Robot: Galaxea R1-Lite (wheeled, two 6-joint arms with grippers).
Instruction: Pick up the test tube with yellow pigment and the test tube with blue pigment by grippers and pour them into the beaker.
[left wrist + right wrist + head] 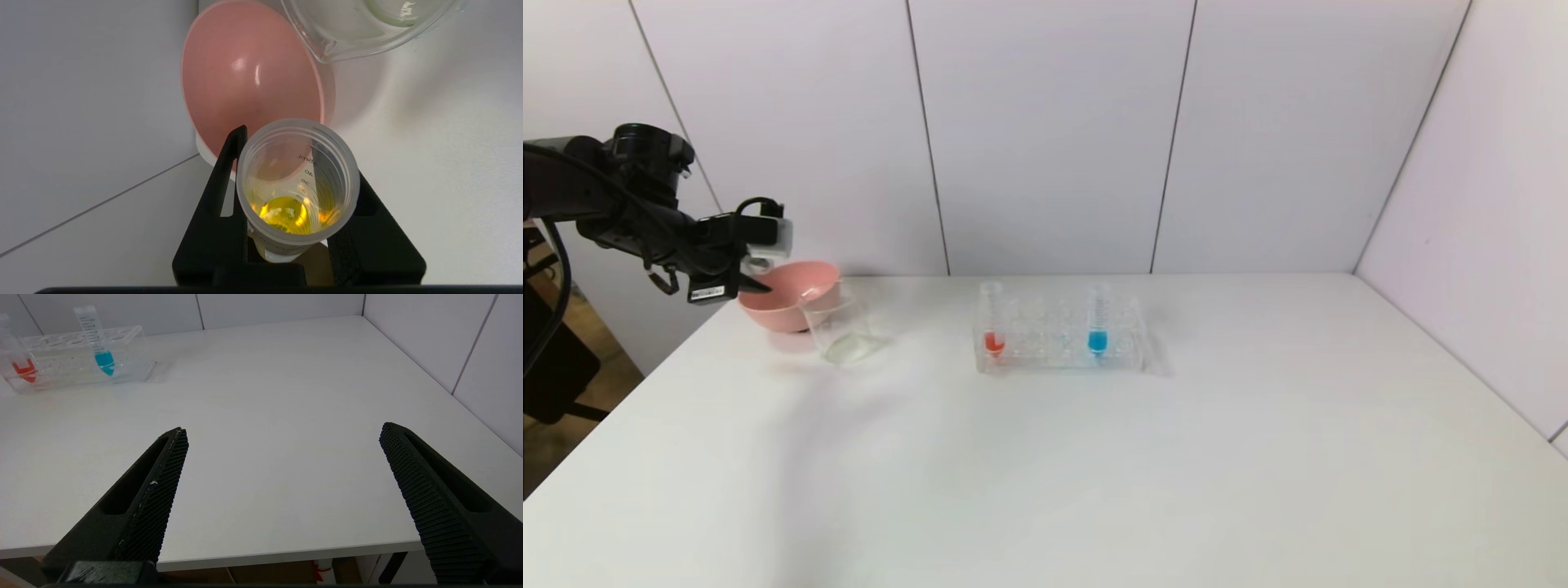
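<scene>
Yellow tube (297,183) is clamped in the left claw (296,204) beside the pink bowl (249,77), near the beaker (840,329); pouring not started, tilt over the lip needed. Blue tube (1098,320) racked. Right claw (282,490) is held wide open, empty.

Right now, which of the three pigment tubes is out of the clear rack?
The clear tube with yellow liquid, clamped in the left gripper by the pink bowl; red and blue stand racked.

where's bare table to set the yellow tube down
Wide bare table lies in front of and right of the rack. The far-left corner is crowded: pink bowl, beaker, and left gripper holding the yellow tube. Right gripper hangs open.
</scene>
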